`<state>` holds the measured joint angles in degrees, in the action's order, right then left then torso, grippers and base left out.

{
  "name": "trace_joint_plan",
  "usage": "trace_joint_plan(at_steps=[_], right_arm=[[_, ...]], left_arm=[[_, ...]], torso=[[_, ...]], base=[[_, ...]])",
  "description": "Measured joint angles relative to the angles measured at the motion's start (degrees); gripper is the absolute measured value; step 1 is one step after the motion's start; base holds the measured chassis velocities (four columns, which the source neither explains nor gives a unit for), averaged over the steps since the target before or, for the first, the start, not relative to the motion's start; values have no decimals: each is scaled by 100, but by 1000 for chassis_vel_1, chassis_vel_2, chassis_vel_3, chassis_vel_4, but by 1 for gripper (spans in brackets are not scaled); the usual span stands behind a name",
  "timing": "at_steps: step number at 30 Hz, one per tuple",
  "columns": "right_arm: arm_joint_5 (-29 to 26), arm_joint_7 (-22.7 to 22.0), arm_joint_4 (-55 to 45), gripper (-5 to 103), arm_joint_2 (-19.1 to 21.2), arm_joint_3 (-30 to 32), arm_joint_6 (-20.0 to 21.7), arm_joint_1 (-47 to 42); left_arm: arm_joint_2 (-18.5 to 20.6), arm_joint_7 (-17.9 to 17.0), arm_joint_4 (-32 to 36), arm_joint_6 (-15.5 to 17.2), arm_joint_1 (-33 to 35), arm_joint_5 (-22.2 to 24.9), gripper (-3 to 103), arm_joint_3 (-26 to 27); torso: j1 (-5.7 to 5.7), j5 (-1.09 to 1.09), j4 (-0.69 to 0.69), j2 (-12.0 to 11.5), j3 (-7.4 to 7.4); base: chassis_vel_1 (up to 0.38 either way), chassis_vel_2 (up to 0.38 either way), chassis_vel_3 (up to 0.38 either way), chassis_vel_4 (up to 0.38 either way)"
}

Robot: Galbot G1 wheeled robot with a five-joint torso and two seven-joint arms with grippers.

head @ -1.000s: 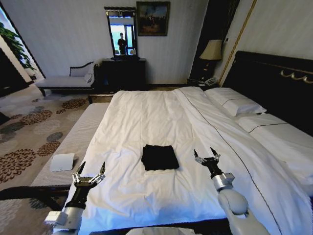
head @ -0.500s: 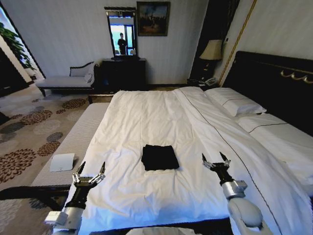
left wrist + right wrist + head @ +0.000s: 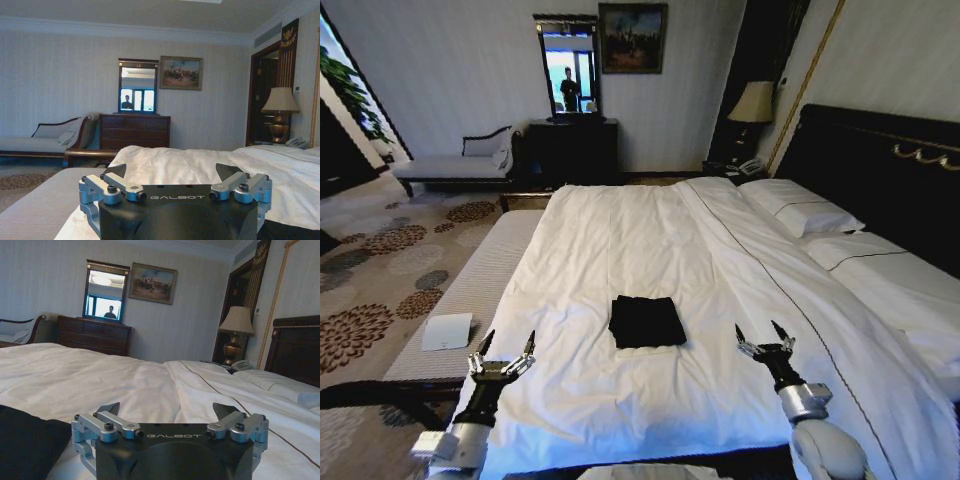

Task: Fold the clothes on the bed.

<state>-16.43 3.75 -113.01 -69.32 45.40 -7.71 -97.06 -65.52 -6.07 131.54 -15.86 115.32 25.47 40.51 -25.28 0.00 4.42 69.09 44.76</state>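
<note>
- Left gripper [image 3: 502, 345], fingers spread apart, hangs over the bed's [image 3: 620, 240] near left edge.
- Black T-shirt [image 3: 646, 321], folded into a rectangle, lies on the white duvet between both grippers.
- Right gripper [image 3: 766, 335], fingers also apart, hovers right of it.

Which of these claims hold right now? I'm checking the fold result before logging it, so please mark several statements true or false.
1. The black T-shirt lies folded into a compact rectangle on the white duvet. True.
2. The right gripper is shut on the T-shirt. False: its fingers are spread open and it hovers apart from the shirt, toward the pillow side.
3. The left gripper is open near the bed's edge by the bench. True.
4. The T-shirt hangs off the bed onto the carpet. False: it rests wholly on the duvet.
5. A small white object lies on the bench. True.
</note>
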Motion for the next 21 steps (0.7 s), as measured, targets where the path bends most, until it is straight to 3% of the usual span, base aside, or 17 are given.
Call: trace_joint_plan(at_steps=[21], right_arm=[[1, -2, 9, 100, -1, -11, 6, 15]], left_arm=[[0, 0, 0, 0, 0, 0, 100, 0]], torso=[[0, 0, 0, 0, 0]], base=[[0, 0, 0, 0]])
